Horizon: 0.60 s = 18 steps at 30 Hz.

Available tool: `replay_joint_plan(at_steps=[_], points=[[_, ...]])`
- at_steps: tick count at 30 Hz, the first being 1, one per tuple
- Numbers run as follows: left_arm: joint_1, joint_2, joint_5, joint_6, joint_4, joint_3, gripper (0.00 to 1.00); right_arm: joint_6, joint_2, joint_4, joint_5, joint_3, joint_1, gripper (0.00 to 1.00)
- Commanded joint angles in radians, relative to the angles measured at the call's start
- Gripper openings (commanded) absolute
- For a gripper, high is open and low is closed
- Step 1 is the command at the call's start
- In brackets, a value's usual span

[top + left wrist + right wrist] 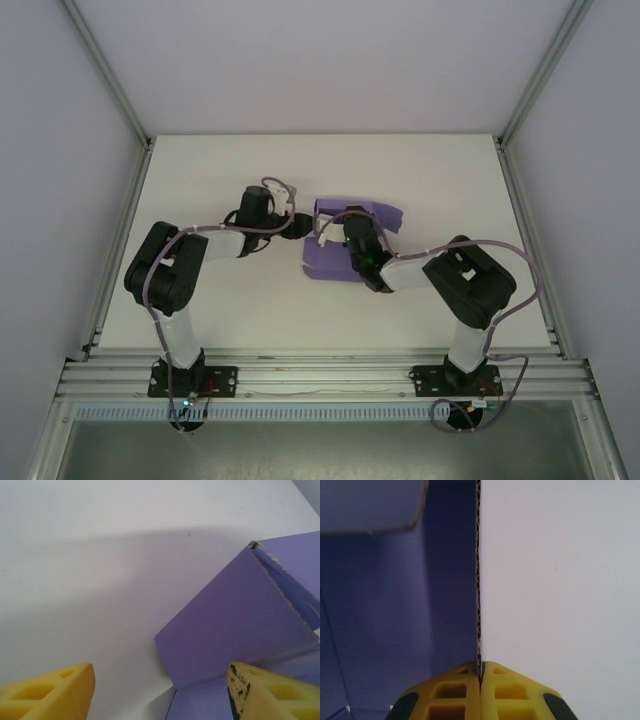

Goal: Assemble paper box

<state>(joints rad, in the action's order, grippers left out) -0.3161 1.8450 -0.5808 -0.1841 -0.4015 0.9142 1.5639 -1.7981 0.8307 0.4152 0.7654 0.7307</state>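
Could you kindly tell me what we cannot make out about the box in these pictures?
Top view: the right gripper covers the middle of the paper box, hiding its folds.
Left wrist view: the box runs past the right and bottom edges; whether the left gripper touches it is unclear.
Right wrist view: too close; the box is cut off top and left.
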Motion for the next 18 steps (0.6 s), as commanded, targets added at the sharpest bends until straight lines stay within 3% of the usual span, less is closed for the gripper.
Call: replay_joint_plan(at_steps=[1, 10, 18], points=[[-0.016, 0.033, 0.05, 0.074, -0.052, -0.002, 0.69, -0.045, 0.013, -0.038, 0.029, 0.014, 0.01, 0.0], [-0.036, 0.022, 0.028, 0.083, -0.137, -0.082, 0.68, -0.073, 0.014, -0.076, 0.043, 0.023, 0.011, 0.0], [-0.043, 0.04, 0.012, 0.071, -0.169, -0.046, 0.64, -0.102, 0.006, -0.098, 0.044, 0.03, 0.019, 0.0]])
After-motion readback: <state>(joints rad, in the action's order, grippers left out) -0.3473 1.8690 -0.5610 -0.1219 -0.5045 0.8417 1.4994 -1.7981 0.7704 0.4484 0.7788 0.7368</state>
